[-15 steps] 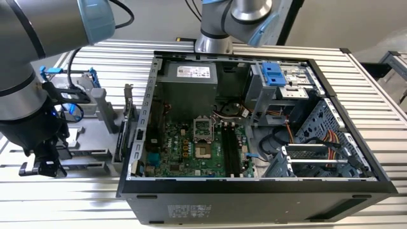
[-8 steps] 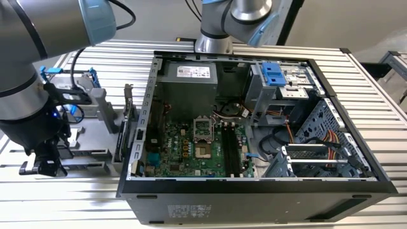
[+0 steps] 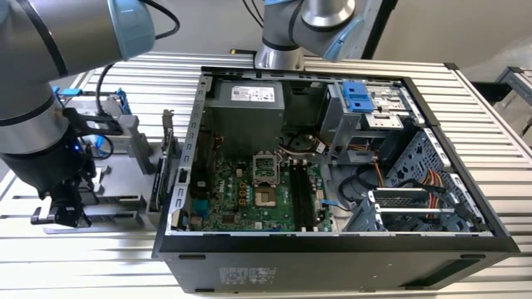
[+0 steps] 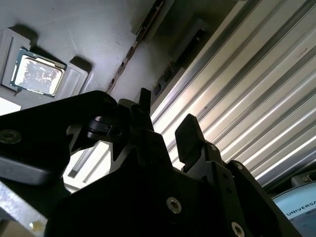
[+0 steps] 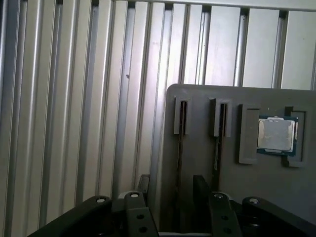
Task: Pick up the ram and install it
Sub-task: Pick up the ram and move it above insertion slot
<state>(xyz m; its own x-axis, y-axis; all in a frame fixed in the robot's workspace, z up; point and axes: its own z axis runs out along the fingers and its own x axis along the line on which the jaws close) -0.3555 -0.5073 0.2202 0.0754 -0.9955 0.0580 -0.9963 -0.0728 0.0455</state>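
The gripper is open, with its two fingers spread apart over the grey tray. The ram stands on edge in a slot of that tray. It runs between the fingers, and neither clearly touches it. It is seen edge-on as a thin dark line, so its chips cannot be made out, and its near end is hidden behind the gripper body. The next slot along the tray holds a second thin stick, and past that lies a square processor. In the exterior view the arm covers part of the tray, which sits beside the open computer case.
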